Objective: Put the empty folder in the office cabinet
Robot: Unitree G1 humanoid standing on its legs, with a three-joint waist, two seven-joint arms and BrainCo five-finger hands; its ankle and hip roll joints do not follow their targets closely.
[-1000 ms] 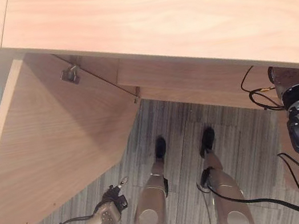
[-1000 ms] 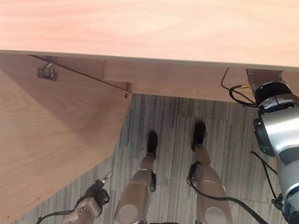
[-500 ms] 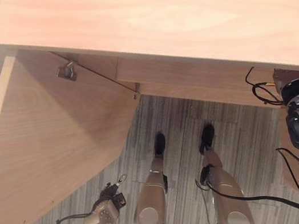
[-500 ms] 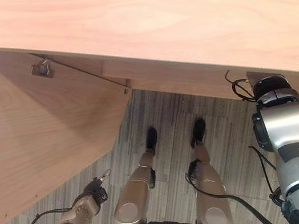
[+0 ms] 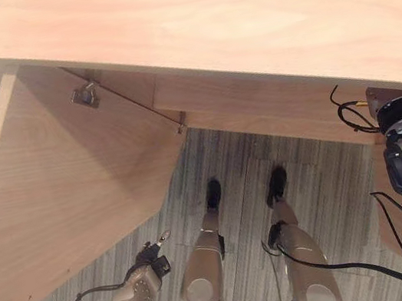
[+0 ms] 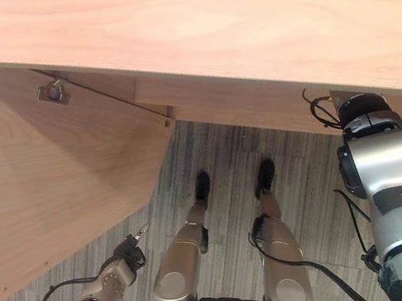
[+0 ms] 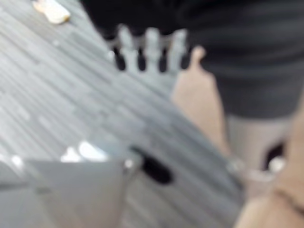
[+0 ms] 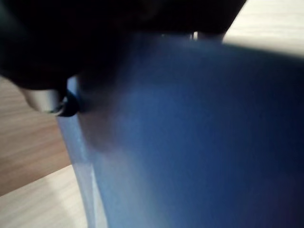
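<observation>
Right wrist view shows the right hand's thumb [image 8: 52, 100] pressed against one blue folder [image 8: 199, 142] held close before pale wood; its fingers are hidden behind the folder, so I cannot tell how the grip is closed. Left eye view shows the left hand [image 5: 146, 273] low over the grey floor [image 5: 332, 189], fingers relaxed and empty, beside one open cabinet door [image 5: 68, 189] under the wooden top [image 5: 201, 18], with no legible writing anywhere.

Silver-grey arms, dark ribbed wrist covers, dark-tipped silver fingers [image 7: 151, 43].
</observation>
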